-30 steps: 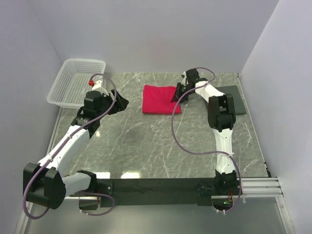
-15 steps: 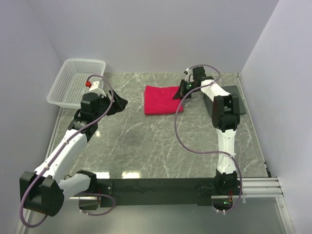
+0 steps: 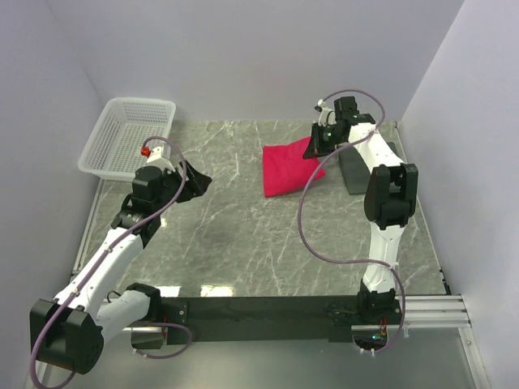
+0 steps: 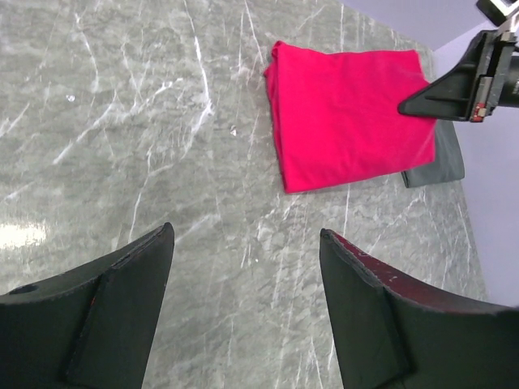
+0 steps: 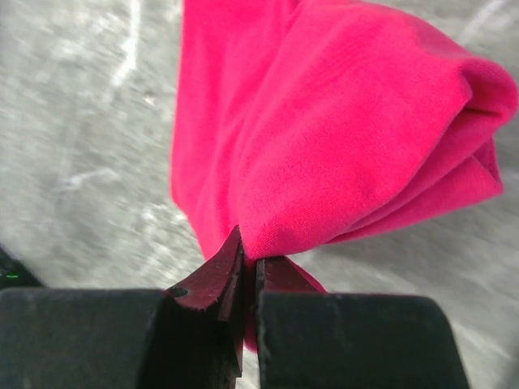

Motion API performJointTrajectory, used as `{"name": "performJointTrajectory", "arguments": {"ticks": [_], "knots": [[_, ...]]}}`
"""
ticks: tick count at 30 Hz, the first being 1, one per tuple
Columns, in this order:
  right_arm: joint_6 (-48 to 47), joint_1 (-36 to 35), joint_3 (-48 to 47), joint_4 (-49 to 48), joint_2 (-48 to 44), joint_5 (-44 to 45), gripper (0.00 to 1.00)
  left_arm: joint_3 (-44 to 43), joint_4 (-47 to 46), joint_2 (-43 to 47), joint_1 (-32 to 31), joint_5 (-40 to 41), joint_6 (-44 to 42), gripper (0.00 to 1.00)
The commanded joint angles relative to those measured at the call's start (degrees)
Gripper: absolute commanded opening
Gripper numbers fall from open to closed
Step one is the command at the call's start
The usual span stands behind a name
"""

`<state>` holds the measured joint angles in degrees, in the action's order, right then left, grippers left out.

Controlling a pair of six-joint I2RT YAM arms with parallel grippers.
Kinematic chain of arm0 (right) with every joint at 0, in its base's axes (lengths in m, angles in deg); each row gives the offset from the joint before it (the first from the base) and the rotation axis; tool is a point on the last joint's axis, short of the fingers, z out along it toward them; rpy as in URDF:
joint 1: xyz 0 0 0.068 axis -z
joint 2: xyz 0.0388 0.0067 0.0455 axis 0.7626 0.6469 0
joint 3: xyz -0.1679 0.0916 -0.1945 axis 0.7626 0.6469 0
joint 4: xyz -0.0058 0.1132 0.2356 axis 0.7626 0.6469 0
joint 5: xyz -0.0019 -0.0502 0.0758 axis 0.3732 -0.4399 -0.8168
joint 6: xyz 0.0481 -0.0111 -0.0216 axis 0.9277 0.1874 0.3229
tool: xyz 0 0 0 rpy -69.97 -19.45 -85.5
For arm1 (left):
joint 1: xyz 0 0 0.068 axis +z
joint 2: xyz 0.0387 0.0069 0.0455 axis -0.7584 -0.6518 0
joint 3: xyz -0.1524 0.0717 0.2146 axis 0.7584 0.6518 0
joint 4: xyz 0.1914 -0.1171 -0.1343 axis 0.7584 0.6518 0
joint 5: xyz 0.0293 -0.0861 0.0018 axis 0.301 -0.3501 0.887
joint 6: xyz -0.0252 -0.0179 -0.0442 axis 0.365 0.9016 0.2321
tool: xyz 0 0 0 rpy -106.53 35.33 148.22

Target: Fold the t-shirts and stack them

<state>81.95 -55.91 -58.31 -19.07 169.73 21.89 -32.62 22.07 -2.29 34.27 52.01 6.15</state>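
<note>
A folded crimson t-shirt (image 3: 289,168) lies on the marble table at the back, right of centre. It also shows in the left wrist view (image 4: 349,113) and fills the right wrist view (image 5: 340,121). My right gripper (image 3: 315,147) is shut on the middle of the shirt's right side, the fabric pinched between its fingertips (image 5: 235,263). My left gripper (image 3: 198,179) is open and empty over the bare table on the left, well apart from the shirt; its open fingers (image 4: 122,300) frame marble only.
A white mesh basket (image 3: 128,136) stands at the back left corner. A dark grey flat pad (image 3: 357,168) lies right of the shirt, partly under the right arm. Walls close in the table on three sides.
My right gripper has dragged the folded shirt to the right and turned it slightly, toward the grey pad. My left arm has drawn back a little toward the near left.
</note>
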Motion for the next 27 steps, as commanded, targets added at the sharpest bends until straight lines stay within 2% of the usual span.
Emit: {"name": "performJointTrajectory", "arguments": {"ticks": [1,11,27], "knots": [[-6.16,0.42,-2.05,4.78,-5.09,5.93,0.00,1.00,-3.29,1.49,0.19,-1.50,0.60,0.78],[-14.96,2.88,-3.72,9.70,-9.67,14.02,0.00,3.99,-6.80,0.96,0.19,-2.82,0.95,0.78],[-28.58,10.87,-12.33,16.38,-8.18,14.38,0.00,5.31,-8.65,-0.62,0.19,-3.96,1.12,0.77]]}}
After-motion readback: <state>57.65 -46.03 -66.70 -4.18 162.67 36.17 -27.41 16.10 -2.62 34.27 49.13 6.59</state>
